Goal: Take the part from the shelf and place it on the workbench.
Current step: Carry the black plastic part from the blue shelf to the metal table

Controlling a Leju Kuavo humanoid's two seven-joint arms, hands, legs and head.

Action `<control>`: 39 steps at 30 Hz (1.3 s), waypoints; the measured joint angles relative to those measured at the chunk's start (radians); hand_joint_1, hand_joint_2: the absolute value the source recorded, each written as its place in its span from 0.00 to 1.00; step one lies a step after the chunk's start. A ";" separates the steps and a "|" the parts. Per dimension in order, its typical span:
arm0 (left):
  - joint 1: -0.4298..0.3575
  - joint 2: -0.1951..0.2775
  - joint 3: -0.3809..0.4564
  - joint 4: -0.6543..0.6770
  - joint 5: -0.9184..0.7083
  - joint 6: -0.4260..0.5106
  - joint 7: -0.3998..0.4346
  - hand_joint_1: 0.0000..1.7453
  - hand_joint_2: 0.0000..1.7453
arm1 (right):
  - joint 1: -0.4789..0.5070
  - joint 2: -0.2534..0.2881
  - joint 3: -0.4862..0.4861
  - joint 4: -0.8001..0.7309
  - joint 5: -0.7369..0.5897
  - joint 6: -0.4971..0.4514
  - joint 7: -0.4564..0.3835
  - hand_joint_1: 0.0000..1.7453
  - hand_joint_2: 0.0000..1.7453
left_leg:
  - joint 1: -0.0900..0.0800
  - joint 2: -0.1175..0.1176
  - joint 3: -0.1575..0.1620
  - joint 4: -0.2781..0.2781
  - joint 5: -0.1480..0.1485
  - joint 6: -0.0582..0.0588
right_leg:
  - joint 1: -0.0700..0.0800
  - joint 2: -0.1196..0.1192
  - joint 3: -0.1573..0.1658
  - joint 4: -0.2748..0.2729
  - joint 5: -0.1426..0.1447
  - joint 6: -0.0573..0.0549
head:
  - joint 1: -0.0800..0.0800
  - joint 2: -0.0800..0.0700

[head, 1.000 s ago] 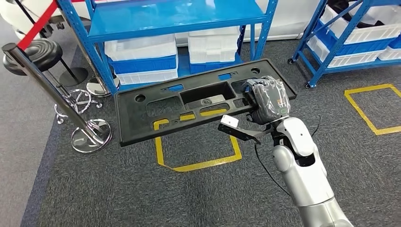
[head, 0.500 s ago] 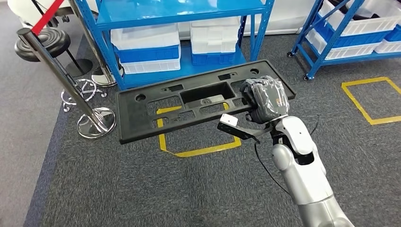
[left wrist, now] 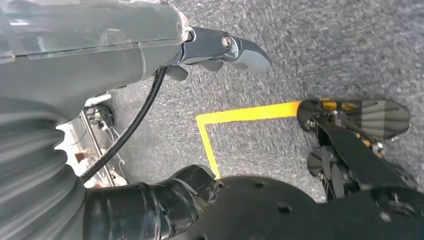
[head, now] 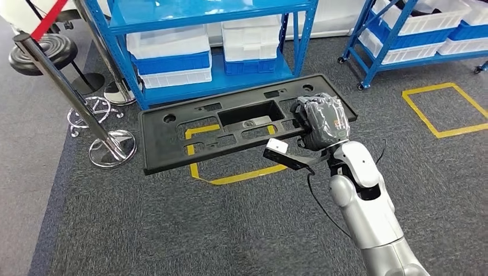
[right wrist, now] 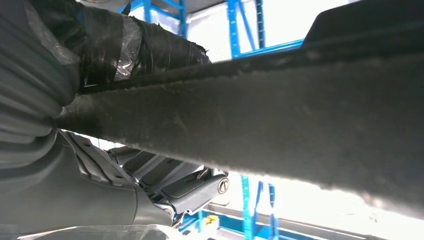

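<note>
The right hand [head: 322,122] grips the long black part [head: 230,129] at its right end, holding it level above the carpet, near the blue shelf [head: 195,17]. The left hand's [left wrist: 220,47] fingers hang apart, holding nothing.

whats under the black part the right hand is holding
Under the black part, held by the right hand, lie grey carpet and a yellow taped square, seen partly through its cut-outs. The part covers only some of the square.
</note>
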 joint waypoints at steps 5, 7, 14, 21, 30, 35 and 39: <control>-0.001 0.002 0.002 0.000 -0.001 0.000 -0.002 0.00 1.00 | -0.002 0.001 0.000 0.000 -0.001 0.002 0.002 1.00 1.00 | 0.009 -0.048 -0.063 0.146 -0.101 -0.028 | -0.015 0.041 -0.007 -0.023 0.025 -0.025 | -0.001 0.000; 0.000 0.002 0.003 0.000 -0.001 0.000 -0.003 0.00 1.00 | -0.003 0.002 0.000 0.001 -0.002 0.003 0.002 1.00 1.00 | 0.016 -0.056 -0.114 0.261 -0.146 -0.036 | -0.015 0.060 -0.015 -0.021 0.029 -0.025 | -0.001 0.000; 0.002 0.002 0.005 0.000 -0.001 0.000 -0.003 0.00 1.00 | -0.008 0.003 0.000 0.004 -0.002 0.005 0.002 1.00 1.00 | 0.034 -0.141 0.006 0.006 -0.014 -0.036 | -0.021 0.129 -0.041 -0.003 0.043 0.001 | -0.001 0.000; 0.004 0.002 0.008 0.000 -0.002 0.001 -0.005 0.00 1.00 | -0.016 0.002 0.000 0.009 -0.003 0.007 0.002 1.00 1.00 | 0.031 -0.064 0.007 -0.020 0.010 -0.002 | -0.024 0.065 -0.129 0.173 -0.054 0.036 | 0.001 0.000; -0.002 0.003 0.016 0.000 -0.005 0.001 -0.008 0.00 1.00 | -0.024 0.002 0.000 0.018 -0.005 0.009 0.003 1.00 1.00 | 0.017 0.025 0.003 0.001 -0.010 -0.026 | -0.008 -0.011 -0.027 0.006 0.012 0.018 | 0.000 0.000; -0.004 0.003 0.020 0.000 -0.006 0.002 -0.009 0.00 1.00 | -0.027 0.003 0.000 0.018 -0.006 0.010 0.004 1.00 1.00 | 0.026 -0.033 -0.041 0.112 -0.091 -0.043 | -0.015 0.040 -0.029 -0.006 0.024 -0.009 | 0.000 0.000; -0.003 0.003 0.021 0.000 -0.006 0.002 -0.009 0.00 1.00 | -0.025 0.004 0.000 0.021 -0.007 0.011 0.004 1.00 1.00 | 0.027 -0.057 -0.129 0.283 -0.136 -0.043 | -0.011 0.086 -0.032 -0.004 0.026 -0.013 | 0.000 0.000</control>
